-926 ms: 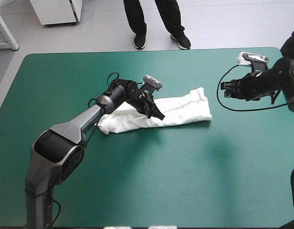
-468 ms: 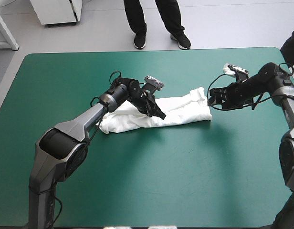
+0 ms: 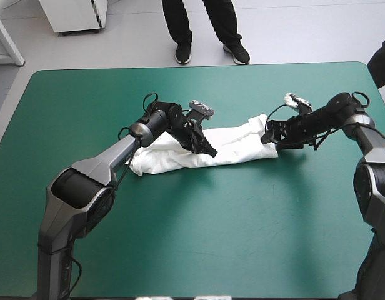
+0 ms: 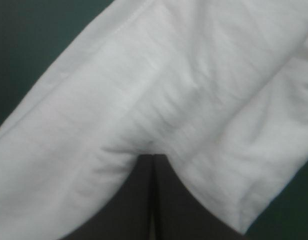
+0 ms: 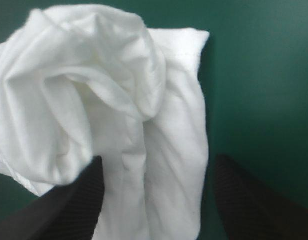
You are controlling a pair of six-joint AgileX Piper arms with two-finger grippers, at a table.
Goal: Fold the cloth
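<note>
White T-shirt (image 3: 236, 145), teal-green cover (image 3: 180, 237), left fingers (image 4: 136, 200) pinching, right fingers (image 5: 74, 202) apart

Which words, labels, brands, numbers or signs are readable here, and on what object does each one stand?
None can be read. The T-shirt is plain white, no print or tag showing; the teal-green cover carries no marking; the left pincer and right pincer show no lettering.

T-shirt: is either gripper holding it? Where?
Left gripper is shut on the T-shirt, pinching a pucker near its middle. Right gripper is open, astride the end toward the table's right edge, holding nothing.
</note>
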